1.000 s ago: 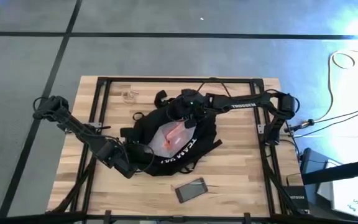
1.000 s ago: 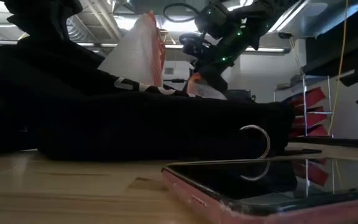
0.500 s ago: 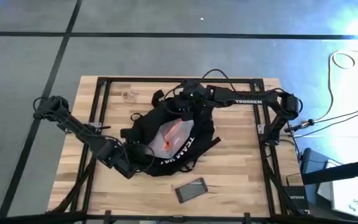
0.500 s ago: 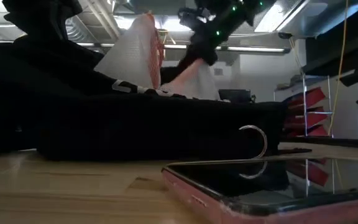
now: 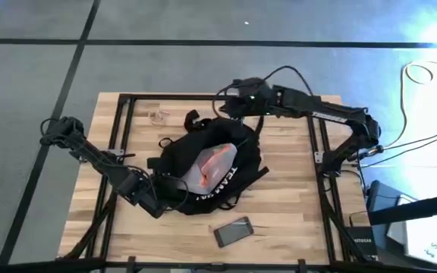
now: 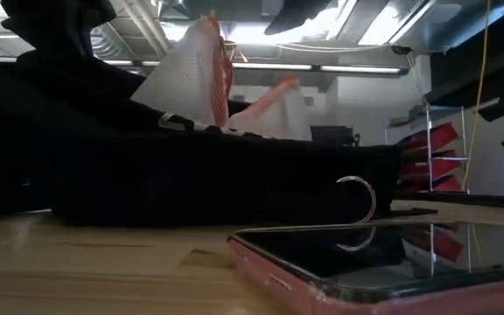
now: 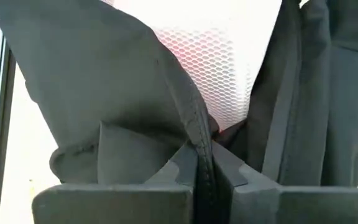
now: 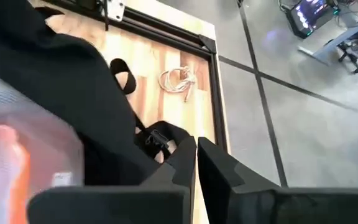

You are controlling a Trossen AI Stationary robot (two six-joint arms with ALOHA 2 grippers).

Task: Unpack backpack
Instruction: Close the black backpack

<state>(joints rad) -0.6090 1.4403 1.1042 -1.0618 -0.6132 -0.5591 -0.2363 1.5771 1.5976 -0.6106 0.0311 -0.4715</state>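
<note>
The black backpack [image 5: 207, 171] lies in the middle of the table, its opening up, white lettering on its near side. A clear bubble-wrap bag with something orange inside [image 5: 215, 161] sticks up out of the opening [image 6: 195, 79]. My left gripper [image 5: 158, 205] is at the backpack's near left edge, shut on its fabric [image 7: 166, 93]. My right gripper [image 5: 230, 95] hangs shut over the backpack's far edge with nothing between its fingers [image 8: 196, 155]. My left gripper pinches the zipped edge of the backpack's opening [image 7: 197, 134] between its two fingers. The zipper seam runs straight back between the fingers. The fabric rises from the hold in a raised fold, and the backpack's body rests on the table.
A phone in a pink case [image 5: 234, 231] lies face up near the table's front edge, close to the low camera [image 6: 383, 262]. A small coil of white cord [image 8: 178, 79] lies at the far left of the table. A black frame [image 5: 120, 121] runs around the tabletop.
My right gripper has risen from the backpack's opening and gone toward the table's far edge, drawing part of the bubble-wrap bag up with it. That part now stands out of the opening with the gripper off it. The backpack's top has sagged a little.
</note>
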